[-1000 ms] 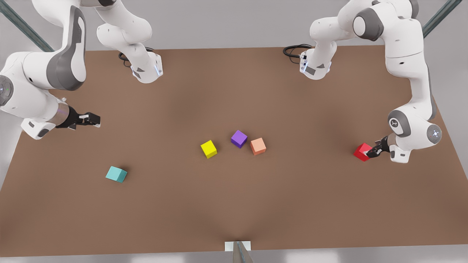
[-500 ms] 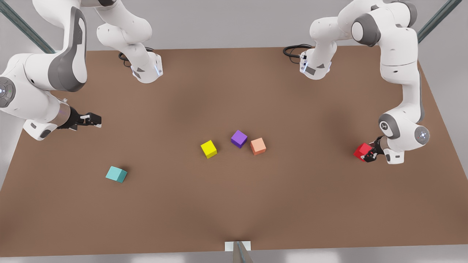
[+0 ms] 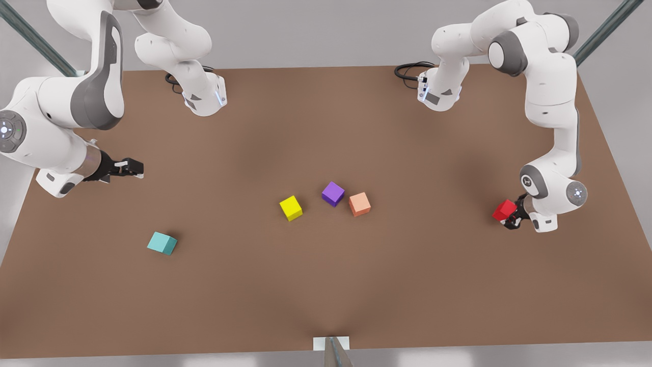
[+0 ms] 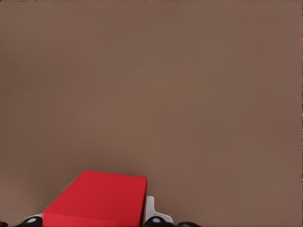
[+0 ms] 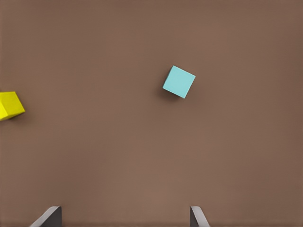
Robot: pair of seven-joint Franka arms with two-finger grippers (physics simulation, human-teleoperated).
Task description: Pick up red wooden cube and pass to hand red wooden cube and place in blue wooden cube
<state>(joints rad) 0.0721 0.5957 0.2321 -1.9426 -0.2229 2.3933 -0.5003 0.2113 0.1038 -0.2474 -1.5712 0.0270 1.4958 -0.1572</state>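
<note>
While your left gripper (image 3: 511,217) sits at the front view's right, its fingers are closed on the small bright red wooden cube (image 3: 504,210), which sits low over the plain brown worktop (image 3: 326,285). Your right gripper (image 3: 133,168) waits at the front view's left with fingers spread wide and nothing between them. You will find the small teal wooden cube (image 3: 162,243) resting on the worktop near that gripper, well apart from the red one. Pale grey walls surround the worktop.

Left claw (image 3: 511,218) clamped low; right claw (image 3: 133,167) spread, hovering.
</note>
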